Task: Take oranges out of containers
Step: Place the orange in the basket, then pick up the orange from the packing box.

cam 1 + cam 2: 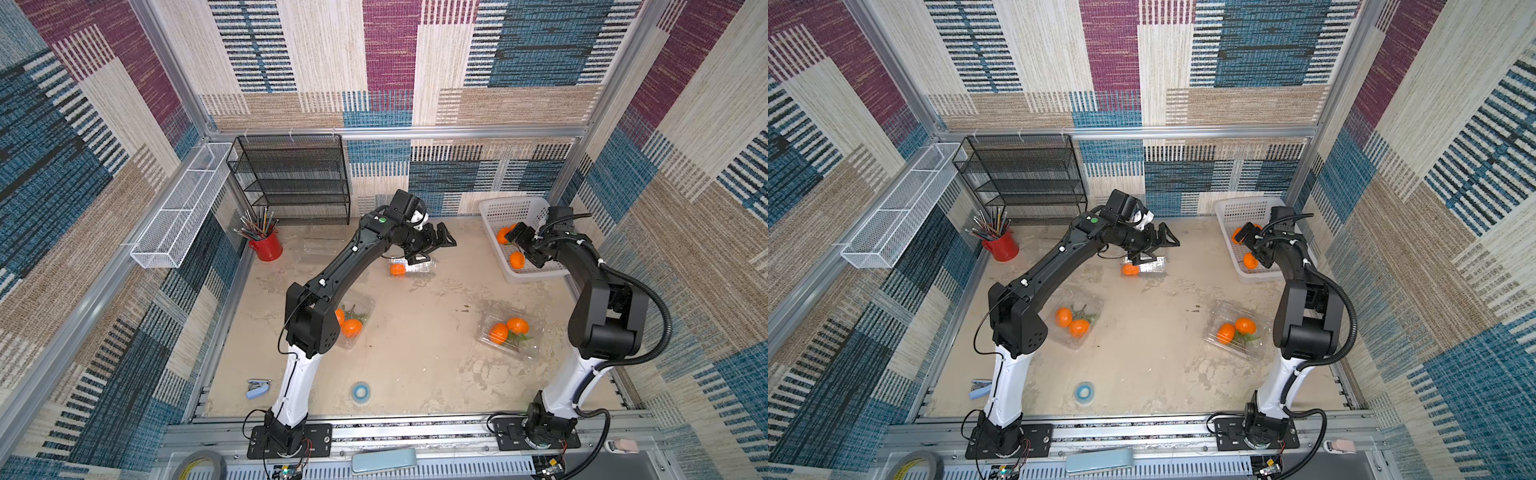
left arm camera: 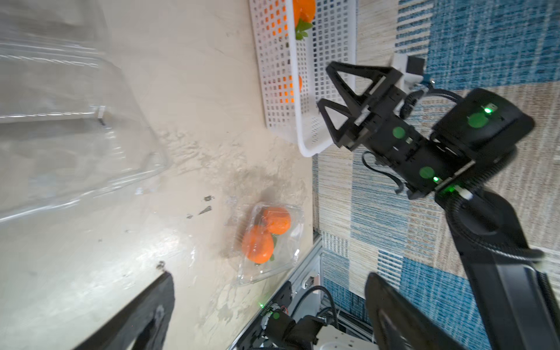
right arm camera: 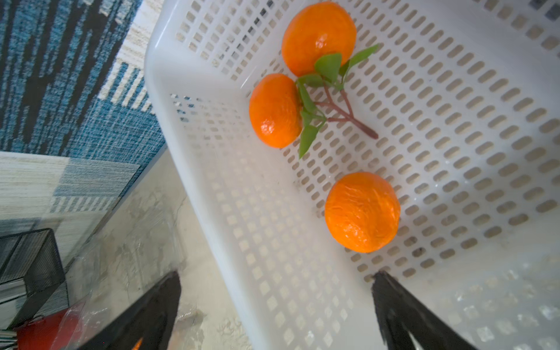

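Near-left container (image 1: 1094,302): clear, thin clamshell on the tabletop (image 1: 415,365), cradling a leafy pair of oranges (image 1: 1070,322).
Near-right container (image 1: 534,348): same ribbed, glossy plastic, well apart from the first, with another pair inside.
Middle container (image 1: 422,268): lies just below the left gripper with one orange (image 1: 397,269) at one end; lid position too hard to tell.
Left gripper (image 1: 436,249): spread wide, holding nothing.
Right gripper (image 2: 325,85): spread wide over the basket, holding nothing.
Basket (image 3: 169,97): white, perforated and stiff; holds a stemmed pair (image 3: 274,110) and a loose orange (image 3: 362,212), waxy and dimpled.
Step, as judged: fetching the middle container's last fruit.
Doing it well: pin the flimsy shell with one gripper, close the other across the fruit's round middle, lift straight up, and spare the thin walls.
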You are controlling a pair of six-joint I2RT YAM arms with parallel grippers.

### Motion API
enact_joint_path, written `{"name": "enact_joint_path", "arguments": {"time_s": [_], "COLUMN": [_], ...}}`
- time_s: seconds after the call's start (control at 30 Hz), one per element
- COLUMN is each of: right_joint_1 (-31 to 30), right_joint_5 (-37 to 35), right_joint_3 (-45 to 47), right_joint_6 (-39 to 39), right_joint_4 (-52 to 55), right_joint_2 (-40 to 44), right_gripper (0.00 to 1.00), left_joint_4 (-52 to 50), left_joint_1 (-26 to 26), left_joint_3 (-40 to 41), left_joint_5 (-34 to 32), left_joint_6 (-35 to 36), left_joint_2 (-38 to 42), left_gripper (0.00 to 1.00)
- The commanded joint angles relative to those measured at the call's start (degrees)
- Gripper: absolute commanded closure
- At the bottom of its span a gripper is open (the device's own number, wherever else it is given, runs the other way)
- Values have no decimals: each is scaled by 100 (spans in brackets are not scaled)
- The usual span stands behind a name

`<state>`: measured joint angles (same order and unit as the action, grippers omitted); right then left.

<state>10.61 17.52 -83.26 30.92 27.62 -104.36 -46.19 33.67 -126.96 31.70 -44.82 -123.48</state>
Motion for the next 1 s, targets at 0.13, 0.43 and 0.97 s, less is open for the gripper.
{"name": "enact_joint_path", "arguments": {"time_s": [0.13,0.43,0.97], "right_joint_1": [-988,-2353,-3642], "right_joint_5": [-15,-247,32], "right_joint_3": [128,-1479,-3809], "right_joint_6": [-32,-229,8], "right_joint_4": [-362,570,1915], "right_joint_2": [436,-420,-2441], "right_gripper": [2,2,2], "left_joint_4": [-275,731,1773], "left_joint_1": [-603,-1362,-1688], "left_joint_3": [1047,3176,4658], "left_joint_5": [-420,0,669], "left_joint_6": [540,244,-254], "left_joint_2": [807,1974,2546], "left_gripper": [1,1,1]}}
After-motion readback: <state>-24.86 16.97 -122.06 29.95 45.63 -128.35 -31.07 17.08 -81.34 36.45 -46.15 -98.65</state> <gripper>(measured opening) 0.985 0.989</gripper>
